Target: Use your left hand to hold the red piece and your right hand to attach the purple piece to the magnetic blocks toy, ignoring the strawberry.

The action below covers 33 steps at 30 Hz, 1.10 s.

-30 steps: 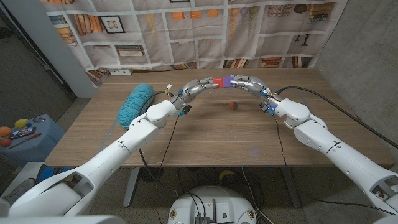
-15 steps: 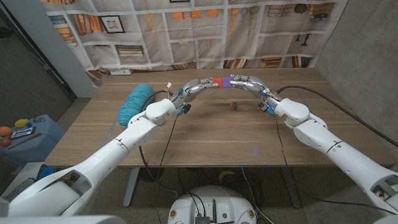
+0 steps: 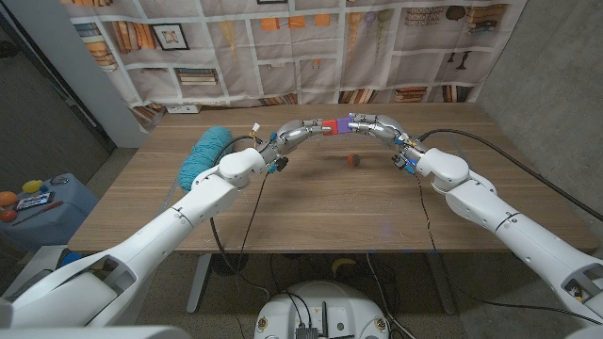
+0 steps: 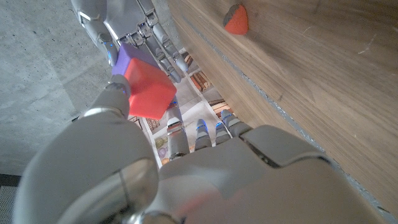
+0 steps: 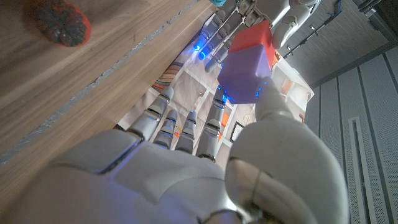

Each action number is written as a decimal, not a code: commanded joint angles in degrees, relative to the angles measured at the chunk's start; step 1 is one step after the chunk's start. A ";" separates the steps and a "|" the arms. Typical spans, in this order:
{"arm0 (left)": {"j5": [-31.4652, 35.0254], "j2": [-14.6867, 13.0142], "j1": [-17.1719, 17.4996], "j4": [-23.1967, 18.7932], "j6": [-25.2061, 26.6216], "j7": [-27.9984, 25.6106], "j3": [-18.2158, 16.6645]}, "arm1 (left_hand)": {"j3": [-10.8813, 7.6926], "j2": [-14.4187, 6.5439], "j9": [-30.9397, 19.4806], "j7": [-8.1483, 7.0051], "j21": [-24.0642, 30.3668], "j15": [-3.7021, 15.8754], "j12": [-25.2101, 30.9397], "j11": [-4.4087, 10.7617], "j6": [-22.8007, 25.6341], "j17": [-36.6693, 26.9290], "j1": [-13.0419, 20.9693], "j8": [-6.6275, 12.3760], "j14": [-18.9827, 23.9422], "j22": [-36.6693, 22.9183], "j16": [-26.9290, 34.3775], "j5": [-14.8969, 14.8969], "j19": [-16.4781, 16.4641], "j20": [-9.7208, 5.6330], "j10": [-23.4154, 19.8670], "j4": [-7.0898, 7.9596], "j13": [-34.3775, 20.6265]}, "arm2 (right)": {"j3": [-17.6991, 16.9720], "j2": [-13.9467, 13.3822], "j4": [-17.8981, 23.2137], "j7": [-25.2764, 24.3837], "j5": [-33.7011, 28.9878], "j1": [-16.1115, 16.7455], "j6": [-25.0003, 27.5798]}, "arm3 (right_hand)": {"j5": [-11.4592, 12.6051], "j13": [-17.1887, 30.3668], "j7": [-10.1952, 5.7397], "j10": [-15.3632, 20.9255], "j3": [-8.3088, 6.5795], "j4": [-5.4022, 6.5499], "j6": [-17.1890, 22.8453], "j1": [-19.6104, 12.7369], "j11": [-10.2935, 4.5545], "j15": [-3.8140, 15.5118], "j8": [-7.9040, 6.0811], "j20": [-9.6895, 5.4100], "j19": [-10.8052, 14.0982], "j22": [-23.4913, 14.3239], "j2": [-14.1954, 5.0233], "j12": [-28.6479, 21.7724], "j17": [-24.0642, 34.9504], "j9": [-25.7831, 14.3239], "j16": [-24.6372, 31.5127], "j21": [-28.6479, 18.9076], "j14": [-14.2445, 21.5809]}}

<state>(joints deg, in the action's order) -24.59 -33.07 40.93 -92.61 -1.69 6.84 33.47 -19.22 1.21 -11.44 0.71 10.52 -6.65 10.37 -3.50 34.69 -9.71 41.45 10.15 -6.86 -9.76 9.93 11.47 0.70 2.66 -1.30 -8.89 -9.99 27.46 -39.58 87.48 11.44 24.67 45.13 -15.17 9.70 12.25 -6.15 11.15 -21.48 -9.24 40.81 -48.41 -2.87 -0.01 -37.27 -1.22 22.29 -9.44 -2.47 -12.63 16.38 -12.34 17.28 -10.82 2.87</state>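
Red piece and purple piece are meeting in the air above the far part of the tabletop [image 3: 311, 202].

You are holding the red piece [image 3: 329, 126] in your left hand [image 3: 300, 130], with the fingers closed around it, and your right hand [image 3: 375, 125] is clamping the purple piece [image 3: 346, 122] against it. In both wrist views the two blocks are touching face to face, so the attaching step is looking almost finished, but I cannot tell whether the magnets are already gripping. The strawberry [image 3: 352, 160] is lying on the tabletop nearer to you, well apart from both hands. For the next move, I think you are needing to loosen the right fingers gently while the left hand is keeping firm, and to watch that the purple piece is not sliding away.
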 commanded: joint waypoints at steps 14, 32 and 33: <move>-1.55 -1.26 -0.43 -0.54 1.80 1.62 -0.17 | 0.26 2.37 0.15 3.55 0.07 -1.93 0.09 -3.44 -7.83 -0.33 -0.42 -0.36 -2.76 -0.25 0.02 -0.92 2.00 1.30 2.69 -0.41 -0.21 | 0.02 0.36 -0.70 0.09 0.13 -0.02 -0.56 | 0.27 0.18 -6.49 0.30 0.42 0.13 7.25 -1.36 -0.06 0.12 -0.26 0.15 0.19 -0.17 -2.65 0.05 0.13 -0.22 -0.24 -0.04 0.28; -3.26 -3.21 -0.91 -1.48 3.27 3.68 -1.05 | 0.56 2.97 0.49 5.69 -0.52 -3.98 -0.28 -6.66 -14.69 -0.27 -2.28 -0.14 -8.65 -0.21 -0.26 -1.38 7.39 2.88 9.42 0.14 -0.17 | -0.51 -0.92 0.36 -0.05 0.02 0.31 0.25 | 0.28 0.19 -6.49 0.35 0.62 0.16 7.29 -1.39 -0.07 0.13 -0.14 0.21 0.15 -0.17 -2.77 0.07 0.17 -0.14 -0.28 -0.03 0.21; -3.31 -3.30 -0.90 -1.58 3.43 3.58 -1.13 | 0.56 2.97 0.50 5.77 -0.50 -4.04 -0.25 -6.68 -14.90 -0.27 -2.33 -0.17 -8.72 -0.21 -0.25 -1.38 7.46 2.87 9.46 0.15 -0.17 | -0.60 -1.11 0.58 -0.12 0.01 0.39 0.40 | 0.28 0.19 -6.49 0.36 0.63 0.16 7.27 -1.39 -0.06 0.10 -0.12 0.23 0.17 -0.17 -2.78 0.08 0.17 -0.13 -0.27 -0.04 0.24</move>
<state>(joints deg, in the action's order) -27.10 -35.38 40.35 -93.60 0.98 9.66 32.90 -18.67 3.99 -10.91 6.39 10.16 -10.24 10.15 -9.95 20.21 -9.71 39.73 9.92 -9.82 -9.76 9.93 10.36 7.51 5.49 7.63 -8.96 -9.98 27.38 -39.63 86.92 11.63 24.80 45.15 -15.62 9.75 12.27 -5.83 11.15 -21.01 -9.24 41.13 -48.41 -2.87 -0.01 -37.25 -1.22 22.29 -9.44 -2.47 -12.63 16.36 -12.35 17.28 -10.82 2.88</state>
